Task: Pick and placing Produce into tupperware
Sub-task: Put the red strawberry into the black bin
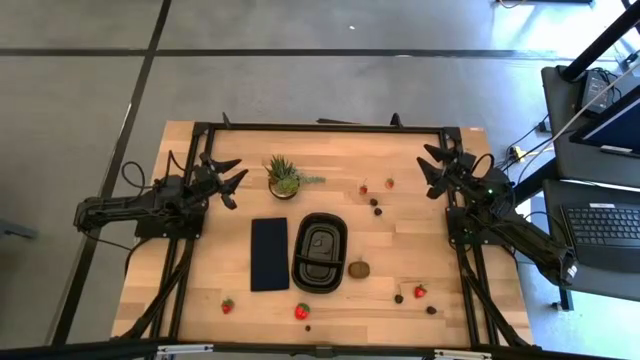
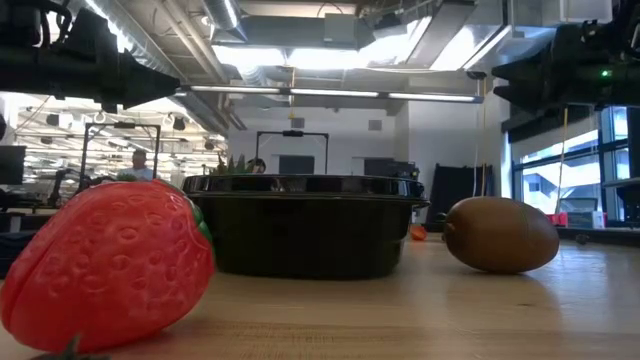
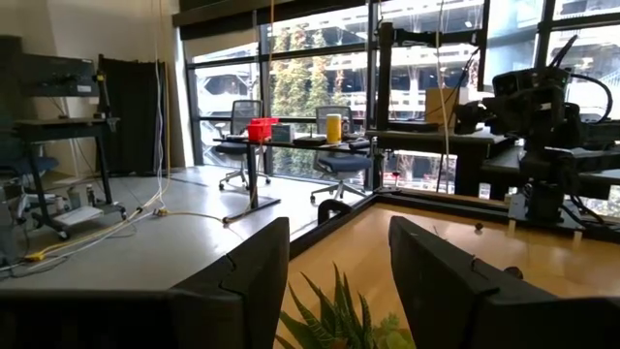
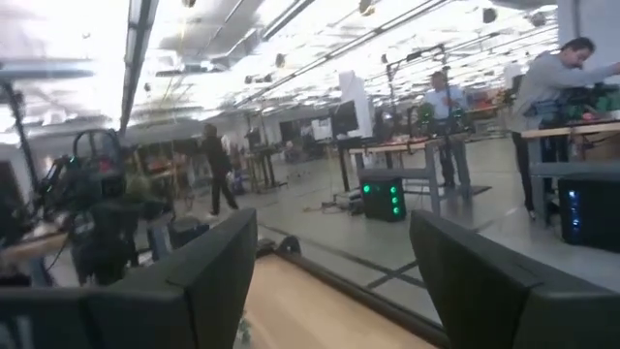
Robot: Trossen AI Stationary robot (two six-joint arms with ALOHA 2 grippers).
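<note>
Hiding tupperware (image 2: 300, 228) interior (low view) | left end effector (image 1: 229, 175) wide | right end effector (image 1: 432, 165) wide

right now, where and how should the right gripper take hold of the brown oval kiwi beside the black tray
Grip the brown oval kiwi across its narrow middle, coming straight down with the right gripper. It lies on its side just right of the black plastic tupperware, apparently not touching, so keep the fingers off that rim.
</note>
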